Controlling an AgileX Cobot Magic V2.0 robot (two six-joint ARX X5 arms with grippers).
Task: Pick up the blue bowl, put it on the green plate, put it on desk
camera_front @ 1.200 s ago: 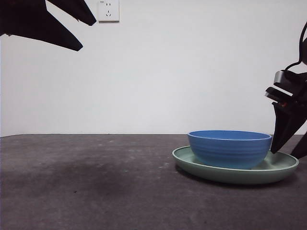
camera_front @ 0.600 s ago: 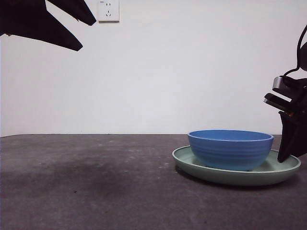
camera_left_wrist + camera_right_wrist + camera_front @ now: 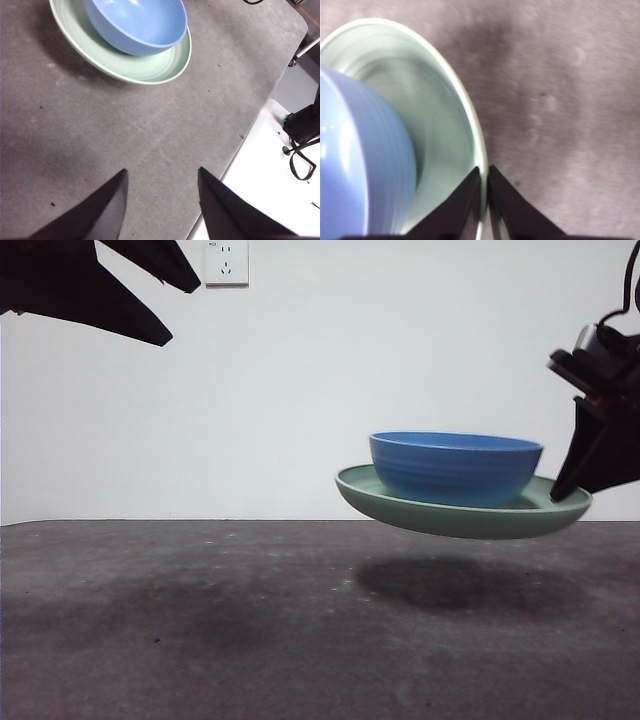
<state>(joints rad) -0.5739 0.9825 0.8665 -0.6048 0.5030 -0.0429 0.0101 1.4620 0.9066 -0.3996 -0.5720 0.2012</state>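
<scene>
So the green plate point(image 3: 462, 512) is now hanging in the air above the desk point(image 3: 200, 620), where half a second ago it was sitting flat on it, and the blue bowl point(image 3: 455, 468) is riding along inside the plate (looks a bit off-center, toward the side away from the gripper). You can see the shadow directly under the plate on the desk, so it's fully clear of the surface. That tells me the bowl-on-plate step is done and the whole stack is being carried toward wherever it's getting set down. The right gripper point(image 3: 485, 200) is clenched on the plate's rim, 1 jaw inside the rim and 1 outside, pinching the edge farthest from the bowl. In the front view that arm is coming in from high on the side beyond the plate, angling down to the rim. The plate is tipping slightly, so I'd guess the bowl could slide if it moves fast. The left gripper point(image 3: 161, 200) is waiting well apart from the plate, jaws spread with nothing in them.
</scene>
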